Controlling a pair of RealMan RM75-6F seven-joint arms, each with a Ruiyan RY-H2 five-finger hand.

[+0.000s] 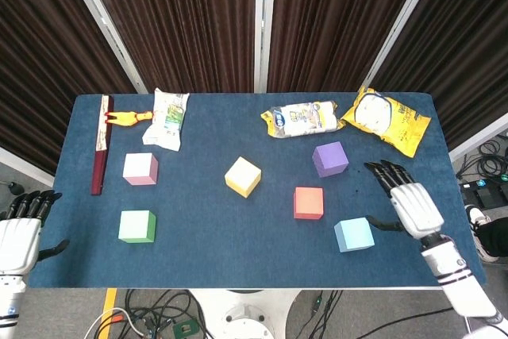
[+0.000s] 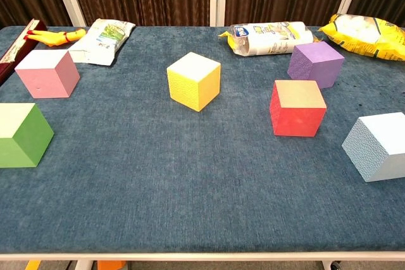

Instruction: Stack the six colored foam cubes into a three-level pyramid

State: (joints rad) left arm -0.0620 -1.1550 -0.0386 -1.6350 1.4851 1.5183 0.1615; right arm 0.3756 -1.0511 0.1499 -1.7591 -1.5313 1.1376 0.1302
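Note:
Six foam cubes lie apart on the blue table (image 1: 238, 117): pink (image 1: 140, 168) and green (image 1: 136, 226) at the left, yellow (image 1: 243, 176) in the middle, purple (image 1: 330, 159), red (image 1: 308, 202) and light blue (image 1: 354, 235) at the right. My right hand (image 1: 409, 200) hovers open over the table just right of the light blue cube, fingers spread, touching nothing. My left hand (image 1: 17, 232) stays open off the table's left edge. The chest view shows the cubes, yellow (image 2: 193, 81), red (image 2: 297, 107), light blue (image 2: 380, 147), but neither hand.
Along the far edge lie a dark red stick (image 1: 101, 144), a yellow rubber chicken (image 1: 131, 117), a white snack bag (image 1: 167, 119), a clear wrapped pack (image 1: 302, 119) and a yellow bag (image 1: 385, 121). Open cloth stretches along the near edge.

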